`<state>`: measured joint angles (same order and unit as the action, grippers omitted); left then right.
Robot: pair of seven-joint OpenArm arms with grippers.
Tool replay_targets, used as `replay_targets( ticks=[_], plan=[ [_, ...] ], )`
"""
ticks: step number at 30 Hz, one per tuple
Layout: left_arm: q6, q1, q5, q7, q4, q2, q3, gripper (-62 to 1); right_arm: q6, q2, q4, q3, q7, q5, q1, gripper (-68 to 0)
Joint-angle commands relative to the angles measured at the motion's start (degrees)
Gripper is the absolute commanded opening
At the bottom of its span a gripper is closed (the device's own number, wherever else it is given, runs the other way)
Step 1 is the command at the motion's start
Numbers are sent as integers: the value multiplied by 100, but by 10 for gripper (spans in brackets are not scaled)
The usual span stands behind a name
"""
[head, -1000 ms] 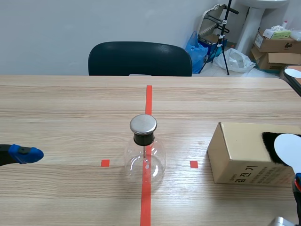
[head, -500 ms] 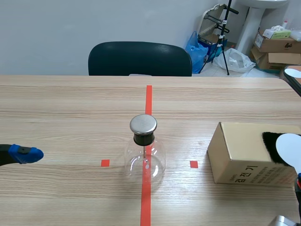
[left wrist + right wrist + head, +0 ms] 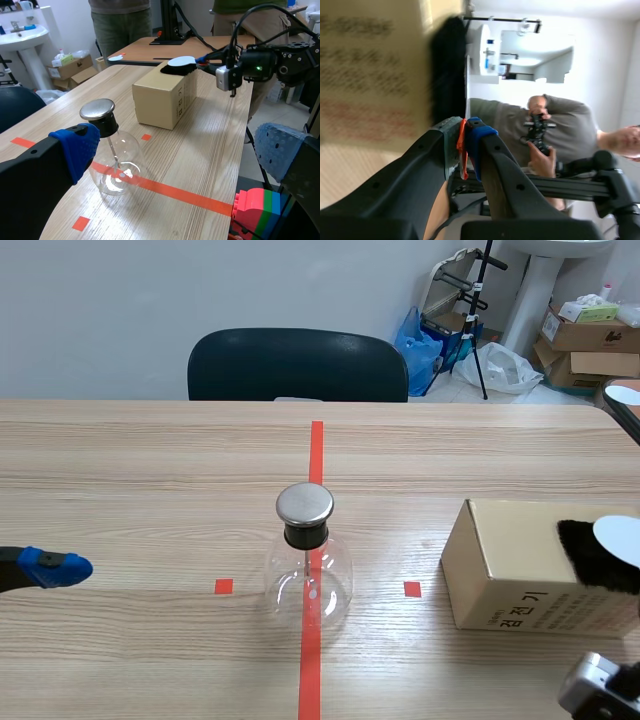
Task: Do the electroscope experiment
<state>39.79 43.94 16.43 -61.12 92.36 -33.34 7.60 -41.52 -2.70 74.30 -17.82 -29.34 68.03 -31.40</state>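
Pinching a thin orange strip (image 3: pixel 462 156), the right claw (image 3: pixel 464 142) sat by the black fur (image 3: pixel 590 555) atop the brown cardboard box (image 3: pixel 510 580), lower right. The left claw (image 3: pixel 60 567) gaped wide at far left. The round glass electroscope flask (image 3: pixel 308 575) stood centre-frame, and I reckoned a hasty swing could topple it.

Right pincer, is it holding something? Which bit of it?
Yes. The right pincer is shut on a thin orange strip, pinched flat between its pads. It may be the handle of the white disc.
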Motion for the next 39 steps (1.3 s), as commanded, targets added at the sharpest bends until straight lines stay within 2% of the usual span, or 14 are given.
replay_targets(
  ticks=[1, 7, 16, 20, 23, 30, 35, 36, 39],
  plan=[
    [9, -2, -76, -74, 39, 28, 26, 14, -334, -85, 313, 114, 144, 46, -85, -665],
    [9, -2, -76, -72, 39, 28, 26, 14, -334, -210, 879, 693, 782, 339, -240, -665],
    [9, -2, -76, -55, 39, 28, 26, 14, -334, -640, 1342, 2011, 2306, 1003, -286, -665],
    [9, -4, -74, 28, 37, 28, 26, 14, -334, -732, 1508, 2514, 2774, 1322, -286, -665],
    [9, -72, -74, 348, 33, 31, 24, 14, -334, -750, 1578, 2824, 3095, 1567, -269, -665],
    [9, -595, -74, 1497, -107, 31, 11, 14, -334, -944, 1587, 3560, 3901, 1567, -83, -665],
    [9, -1176, -76, 1816, -632, 31, -149, 14, -258, -1185, 1587, 4124, 4553, 1567, 168, -665],
    [9, -1327, -76, 1882, -807, 31, -223, -12, -236, -1226, 1587, 4229, 4631, 1567, 212, -665],
    [9, -1770, -76, 2035, -1394, 33, -446, -271, -9, -1320, 1587, 4468, 4769, 1567, 308, -665]
  ],
)
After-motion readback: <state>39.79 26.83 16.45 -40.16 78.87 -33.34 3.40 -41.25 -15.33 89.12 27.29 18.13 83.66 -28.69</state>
